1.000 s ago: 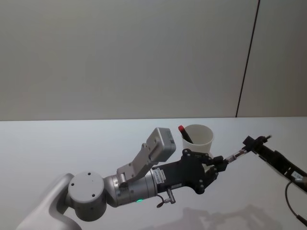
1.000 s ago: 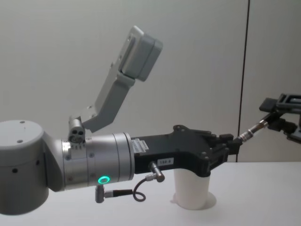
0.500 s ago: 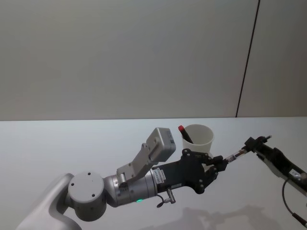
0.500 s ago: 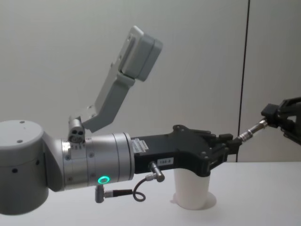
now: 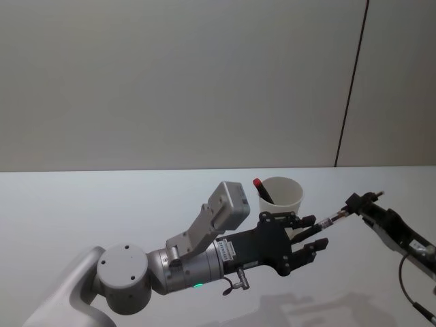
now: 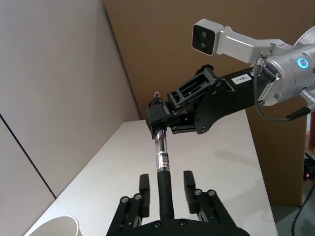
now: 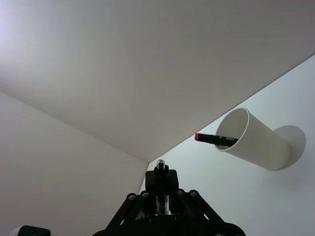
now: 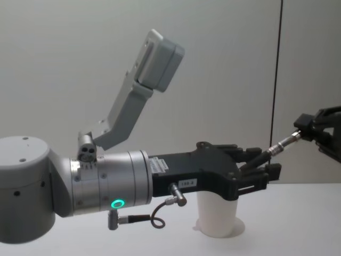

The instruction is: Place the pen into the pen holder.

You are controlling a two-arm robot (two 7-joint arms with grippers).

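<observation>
A slim pen [image 5: 332, 219] with a clear barrel and black grip hangs tilted in the air. My right gripper [image 5: 354, 203] is shut on its far end, as the left wrist view shows [image 6: 157, 112]. My left gripper [image 5: 315, 231] stands open, its fingers [image 6: 143, 185] on either side of the pen's black grip [image 6: 165, 194] with a gap on each side. The pen holder [image 5: 281, 195], a white paper cup, stands on the table just behind the left gripper. A red-capped pen [image 5: 261, 187] leans inside it. From the chest the cup [image 8: 216, 216] sits below the left hand [image 8: 269, 164].
The white table [image 5: 102, 204] runs wide to the left and right of the cup. A grey wall rises behind it, with a dark vertical seam [image 5: 351, 88] on the right. My left arm's big grey joint [image 5: 122, 272] lies low at the front left.
My left gripper has opened and let go of the pen's grip end. The right gripper keeps hold of the other end, and the pen has barely moved.
</observation>
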